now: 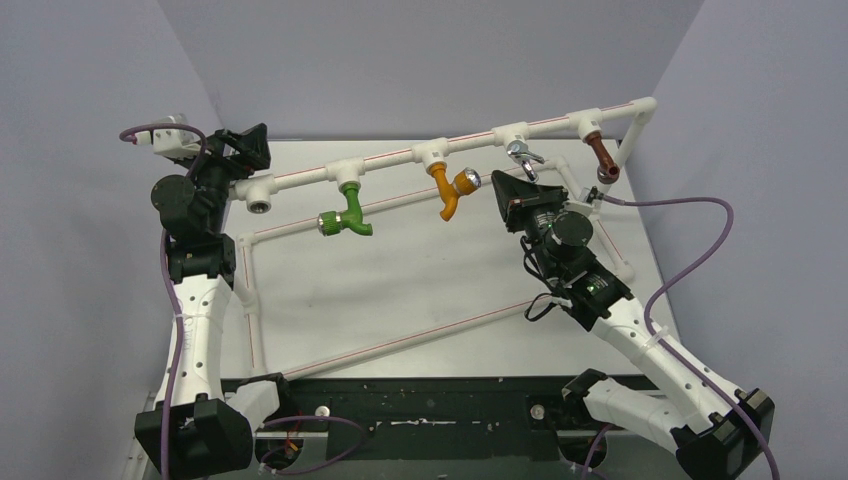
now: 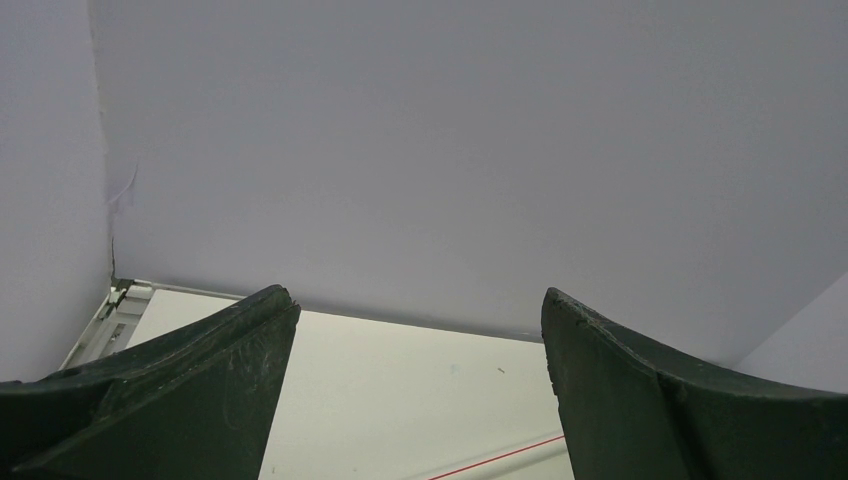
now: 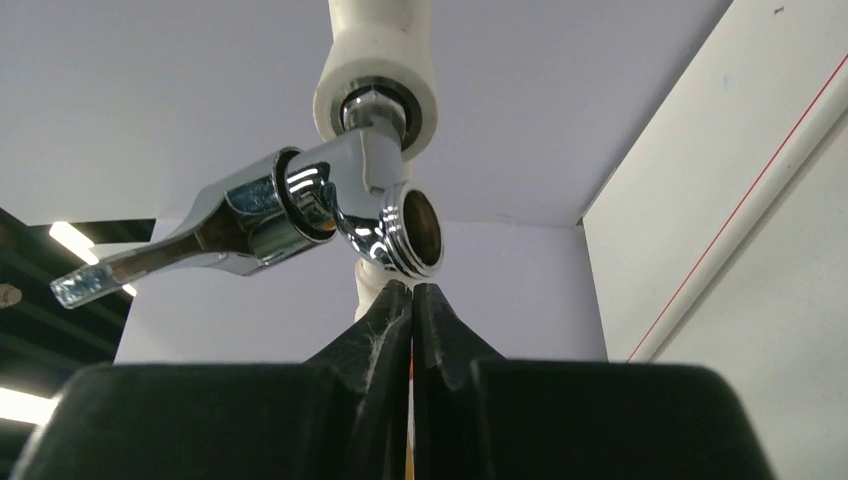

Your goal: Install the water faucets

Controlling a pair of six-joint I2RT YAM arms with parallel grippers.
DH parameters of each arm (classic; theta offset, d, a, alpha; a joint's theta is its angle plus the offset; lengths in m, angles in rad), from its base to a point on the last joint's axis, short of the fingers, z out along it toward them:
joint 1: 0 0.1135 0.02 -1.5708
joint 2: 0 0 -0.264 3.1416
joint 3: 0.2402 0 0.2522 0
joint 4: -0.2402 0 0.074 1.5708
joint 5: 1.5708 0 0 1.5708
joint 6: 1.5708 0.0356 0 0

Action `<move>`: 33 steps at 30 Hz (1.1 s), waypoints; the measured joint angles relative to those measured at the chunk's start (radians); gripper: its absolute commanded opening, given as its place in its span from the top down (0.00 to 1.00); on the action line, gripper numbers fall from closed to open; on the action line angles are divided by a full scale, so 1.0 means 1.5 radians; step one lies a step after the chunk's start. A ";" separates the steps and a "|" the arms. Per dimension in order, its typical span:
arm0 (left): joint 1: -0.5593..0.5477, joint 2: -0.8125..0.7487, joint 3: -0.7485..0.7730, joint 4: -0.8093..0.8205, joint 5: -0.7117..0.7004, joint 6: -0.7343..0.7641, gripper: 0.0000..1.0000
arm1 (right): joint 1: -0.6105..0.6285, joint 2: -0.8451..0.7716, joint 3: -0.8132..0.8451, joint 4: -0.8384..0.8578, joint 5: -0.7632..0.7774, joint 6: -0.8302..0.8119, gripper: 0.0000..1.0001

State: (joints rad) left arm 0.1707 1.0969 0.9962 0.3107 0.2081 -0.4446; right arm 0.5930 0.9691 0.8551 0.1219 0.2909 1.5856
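Holding the right gripper [image 3: 412, 290] pressed flat together, pinching nothing, with the tips sitting just beneath the threaded spout mouth of the chrome faucet [image 3: 340, 215]. Not being able to tell whether tip and spout are touching. Finding the chrome faucet seated in a white tee fitting [image 3: 375, 95] on the raised white pipe [image 1: 390, 158], hanging between the orange tap [image 1: 447, 192] and the brown tap [image 1: 600, 158], with its lever handle pointing left in the right wrist view. Noting the green tap [image 1: 345, 215] further left on the same pipe, and beyond it an open socket [image 1: 259, 206] at the pipe's left end. Holding the left gripper [image 2: 415, 300] spread wide, gripping nothing, raised beside that left end and facing the grey wall [image 2: 450, 150] above the far edge of the table [image 2: 400, 380].
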 measured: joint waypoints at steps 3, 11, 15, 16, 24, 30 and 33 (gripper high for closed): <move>0.000 0.000 0.000 0.000 0.001 -0.001 0.10 | 0.007 0.000 0.008 -0.014 -0.002 0.031 1.00; 0.000 0.000 0.000 0.000 0.001 -0.001 0.10 | 0.012 -0.024 0.017 -0.043 0.005 0.051 0.72; 0.000 0.000 0.000 0.000 0.001 -0.003 0.10 | 0.012 -0.053 0.017 -0.063 0.008 0.036 0.50; 0.000 0.000 0.000 0.000 0.001 -0.003 0.10 | 0.012 -0.063 0.017 -0.067 0.009 0.028 0.46; 0.000 0.000 0.000 0.000 0.002 -0.004 0.10 | 0.012 -0.133 0.027 -0.096 0.012 -0.166 0.38; 0.000 0.000 0.000 0.000 0.002 -0.005 0.10 | 0.012 -0.141 0.100 -0.100 -0.034 -0.469 0.41; 0.000 0.000 0.000 0.000 0.002 -0.005 0.10 | 0.012 -0.140 0.148 -0.115 -0.063 -0.631 0.41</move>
State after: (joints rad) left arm 0.1711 1.0969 0.9962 0.3111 0.2108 -0.4522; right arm 0.6106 0.7586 1.0767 -0.0505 0.1959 0.6384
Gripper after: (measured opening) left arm 0.899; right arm 0.598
